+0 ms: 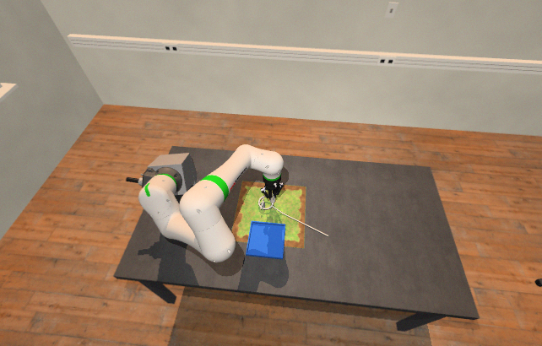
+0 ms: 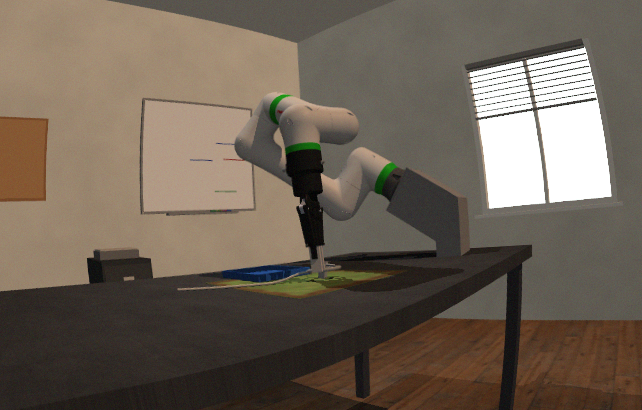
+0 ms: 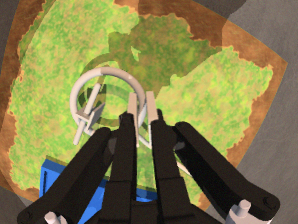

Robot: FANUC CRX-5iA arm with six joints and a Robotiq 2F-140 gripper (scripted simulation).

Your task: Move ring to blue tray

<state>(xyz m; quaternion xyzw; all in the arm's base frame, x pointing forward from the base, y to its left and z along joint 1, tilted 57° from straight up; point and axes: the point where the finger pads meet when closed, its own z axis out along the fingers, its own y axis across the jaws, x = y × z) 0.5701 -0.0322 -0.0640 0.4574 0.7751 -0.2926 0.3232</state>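
My gripper (image 1: 271,195) (image 2: 319,272) (image 3: 142,103) reaches straight down onto the green mat (image 1: 291,202) (image 3: 213,96). Its fingers are shut on the right rim of the thin white ring (image 1: 260,202) (image 3: 107,70), which sits low over the mat. The stake (image 1: 303,223) (image 2: 232,285) is a short white post inside the ring. A thin white cord runs from the ring out across the mat onto the dark table. The blue tray (image 1: 249,251) (image 2: 257,274) (image 3: 49,176) stands empty at the mat's near edge, a short way from the gripper.
The dark table (image 1: 371,223) carries the mat, the tray and the arm's grey base (image 1: 174,170). The arm's elbow (image 1: 208,232) is raised high above the table.
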